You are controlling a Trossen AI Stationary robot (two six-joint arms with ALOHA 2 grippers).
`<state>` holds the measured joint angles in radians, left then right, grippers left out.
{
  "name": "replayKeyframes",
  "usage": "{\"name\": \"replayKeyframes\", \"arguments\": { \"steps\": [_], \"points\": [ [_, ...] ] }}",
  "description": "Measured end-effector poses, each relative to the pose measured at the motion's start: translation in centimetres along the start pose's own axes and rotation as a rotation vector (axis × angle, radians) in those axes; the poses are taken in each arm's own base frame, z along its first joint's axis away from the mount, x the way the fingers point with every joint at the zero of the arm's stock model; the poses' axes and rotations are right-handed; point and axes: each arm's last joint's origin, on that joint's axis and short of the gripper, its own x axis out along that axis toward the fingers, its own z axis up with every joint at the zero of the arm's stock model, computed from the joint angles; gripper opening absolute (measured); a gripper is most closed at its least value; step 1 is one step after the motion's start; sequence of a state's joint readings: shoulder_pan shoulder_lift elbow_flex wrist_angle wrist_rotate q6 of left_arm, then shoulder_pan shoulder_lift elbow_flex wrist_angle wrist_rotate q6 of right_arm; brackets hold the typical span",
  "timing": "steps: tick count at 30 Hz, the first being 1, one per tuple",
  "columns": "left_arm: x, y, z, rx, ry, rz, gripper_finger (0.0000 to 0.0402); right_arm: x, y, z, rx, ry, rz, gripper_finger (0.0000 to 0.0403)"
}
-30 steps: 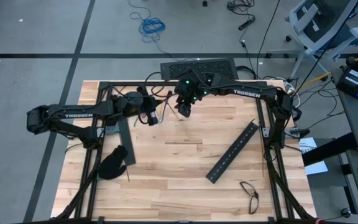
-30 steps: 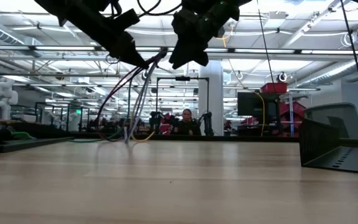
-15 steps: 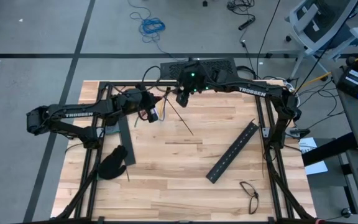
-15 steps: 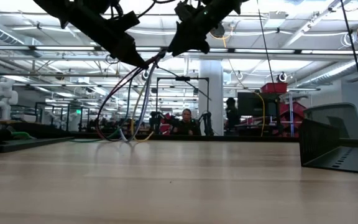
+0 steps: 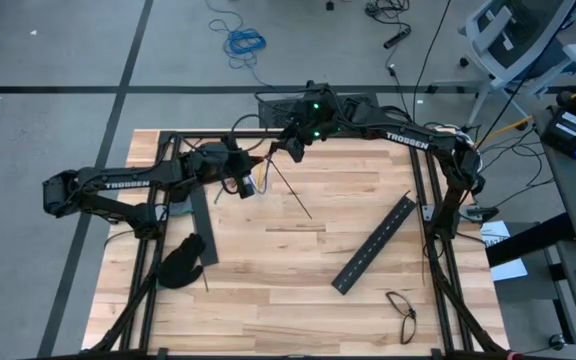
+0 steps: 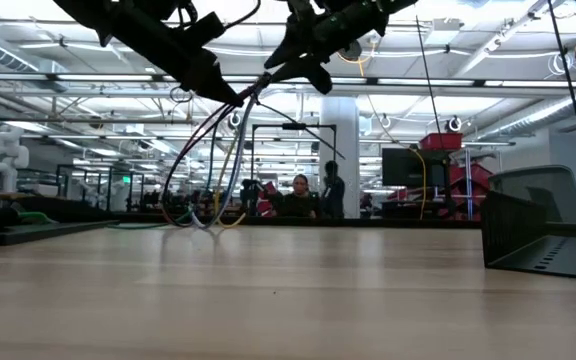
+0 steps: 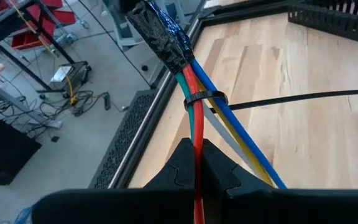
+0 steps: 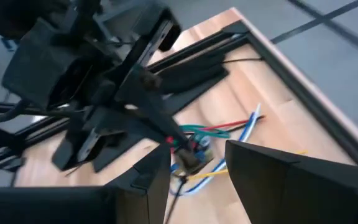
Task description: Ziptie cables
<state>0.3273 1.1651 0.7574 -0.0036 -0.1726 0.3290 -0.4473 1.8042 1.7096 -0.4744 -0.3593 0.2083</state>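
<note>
The cables [image 7: 229,134] are a bundle of red, blue, white, yellow and green wires, wrapped in black at one end [image 7: 160,34]. A thin black ziptie [image 7: 205,98] loops round them just below the wrap. Its long tail [image 5: 290,192] slants out over the table. My left gripper [image 7: 194,149] is shut on the red wire. My right gripper [image 8: 197,168] is higher, toward the far edge [image 5: 293,150], and part open at the wrapped end. The wires' loose ends [image 6: 200,222] rest on the wood. My left gripper pinches the red wire [image 7: 196,134] between its two fingers, a short way below the ziptie loop. The other wires pass beside the fingers. The fingers lie along the wire, slanting down, and the bundle runs on upward, clear of the table. My right gripper has its fingers [image 8: 151,174] on either side of the bundle's black-wrapped end [image 8: 190,160], coming from the table's right and far side and slanting down. The end is held up in the air, and the bundle spans the short gap to the left gripper [image 6: 230,92].
Two black slotted bars lie on the wood, one at the right [image 5: 373,245] and one at the left [image 5: 201,225]. A black glove [image 5: 181,262] lies near the left one. Glasses [image 5: 403,312] sit near the front right. A black perforated panel lies beyond the far edge and a black bin [image 6: 543,225] stands at the right.
My right gripper has risen, moved toward the table's far edge and tipped. The bundle now stretches between the two grippers. The hanging wires have bowed out wider, their ends staying on the table. The ziptie's tail has swung out over the wood.
</note>
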Motion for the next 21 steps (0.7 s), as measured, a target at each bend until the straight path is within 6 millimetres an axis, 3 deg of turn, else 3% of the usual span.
{"name": "replayKeyframes", "arguments": {
  "steps": [16,21],
  "points": [
    [0.2,0.2,0.3,-0.008,-0.039,-0.001,0.0004,0.9,0.1,-0.4,0.016,0.030,0.040,0.0147],
    [0.5,0.1,0.2,-0.007,-0.034,-0.006,0.0004,1.4,0.4,-0.7,-0.008,0.038,0.054,0.0093]
  ]
}}
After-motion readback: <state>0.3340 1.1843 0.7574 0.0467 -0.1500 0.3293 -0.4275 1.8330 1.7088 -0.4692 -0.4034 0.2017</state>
